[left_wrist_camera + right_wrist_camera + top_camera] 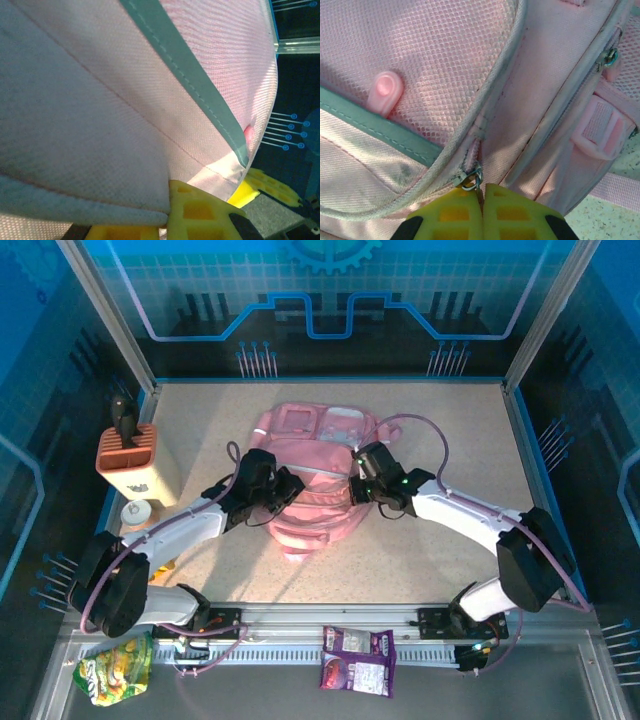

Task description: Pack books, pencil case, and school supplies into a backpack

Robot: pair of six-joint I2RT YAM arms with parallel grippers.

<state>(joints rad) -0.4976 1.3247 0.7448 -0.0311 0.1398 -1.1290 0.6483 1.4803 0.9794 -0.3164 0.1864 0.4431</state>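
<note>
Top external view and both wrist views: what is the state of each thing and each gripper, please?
backpack, lying flat.
left gripper, shut on the backpack fabric.
right gripper, shut on the zipper pull.
block holder, standing upright.
purple snack packet, lying flat.
green snack bag, lying flat.

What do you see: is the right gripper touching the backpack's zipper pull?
Touching. Right wrist view: the shut right gripper pinches the zipper pull on the backpack.

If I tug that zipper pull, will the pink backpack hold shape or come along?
Probably floppy: the backpack lies slumped and creased. It may slide toward the right gripper unless the left gripper pinching its fabric anchors it.
</note>
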